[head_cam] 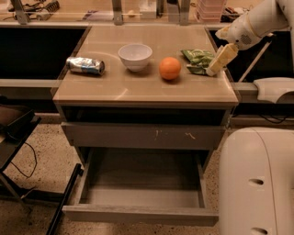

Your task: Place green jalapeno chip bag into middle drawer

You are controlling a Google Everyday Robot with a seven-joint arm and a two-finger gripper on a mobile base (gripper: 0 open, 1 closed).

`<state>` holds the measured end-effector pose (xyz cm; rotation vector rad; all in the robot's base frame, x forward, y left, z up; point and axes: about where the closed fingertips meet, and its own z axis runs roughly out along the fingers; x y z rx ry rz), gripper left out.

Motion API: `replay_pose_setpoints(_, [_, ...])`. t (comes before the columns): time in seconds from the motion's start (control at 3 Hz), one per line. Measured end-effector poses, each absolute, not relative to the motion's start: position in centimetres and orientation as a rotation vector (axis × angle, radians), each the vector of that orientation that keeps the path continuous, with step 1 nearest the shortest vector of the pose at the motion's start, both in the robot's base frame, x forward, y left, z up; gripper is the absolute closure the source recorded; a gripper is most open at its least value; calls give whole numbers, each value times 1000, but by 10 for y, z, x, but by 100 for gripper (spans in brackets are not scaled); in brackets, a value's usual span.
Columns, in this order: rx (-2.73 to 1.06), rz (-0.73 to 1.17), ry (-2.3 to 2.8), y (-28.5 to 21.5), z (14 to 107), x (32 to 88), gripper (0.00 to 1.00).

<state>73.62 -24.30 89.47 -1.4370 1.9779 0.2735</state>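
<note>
Claw (214, 69) at upper right, just beside green jalapeno chip bag (196, 58) on tabletop (138, 87), grip state unclear; middle drawer (140, 215) open below.

- Reads as a robotics test lab laid out like an office kitchenette.
- Tan-topped drawer unit (138, 87) at centre, flanked by dark bays at 9 and 3 o'clock.
- On top, a few snack items: crushed can (85, 65), white bowl (135, 56), orange (170, 68), green jalapeno chip bag (196, 58).
- White robot body (257, 179) at 4 o'clock; gripper (219, 62) at 2 o'clock, at the bag's right edge.
- Speckled hard floor (46, 179); loose cable (20, 161) by a black stand (14, 133) at 8 o'clock.
- Cluttered bench (87, 6) and metal posts (117, 10) at 12 o'clock.
</note>
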Motion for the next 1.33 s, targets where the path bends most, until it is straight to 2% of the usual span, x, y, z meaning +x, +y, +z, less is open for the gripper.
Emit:
replay_pose_setpoints(0.33, [-1428,254,1989,-243,892,742,0])
replay_pose_setpoints(1.0, [-1122,199,1981,-260,876,808,0])
replay_pose_setpoints(1.33, [-1107,192,1973,-258,877,814,0])
